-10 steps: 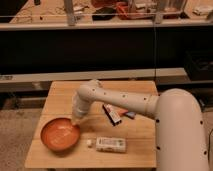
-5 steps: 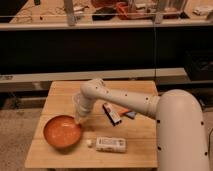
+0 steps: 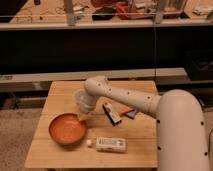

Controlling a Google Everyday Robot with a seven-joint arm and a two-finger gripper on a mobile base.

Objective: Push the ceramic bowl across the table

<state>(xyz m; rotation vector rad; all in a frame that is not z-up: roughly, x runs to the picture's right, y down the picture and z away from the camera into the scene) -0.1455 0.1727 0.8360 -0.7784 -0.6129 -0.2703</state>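
Note:
The orange-red ceramic bowl [image 3: 67,129] sits on the front left part of the light-wood table [image 3: 140,142]. My white arm reaches in from the right and bends down over the table's left half. The gripper [image 3: 82,116] points down at the bowl's far right rim and seems to touch it. A small translucent white cup [image 3: 79,97] stands just behind the gripper, partly hidden by the arm.
A dark packet [image 3: 112,113] and an orange and blue item [image 3: 129,112] lie at mid-table under my arm. A white bottle with a white cap lies near the front edge, right of the bowl. Dark shelving stands behind the table.
The bowl has slid a little to the right and away from the front left corner, and the gripper has moved right along with its rim.

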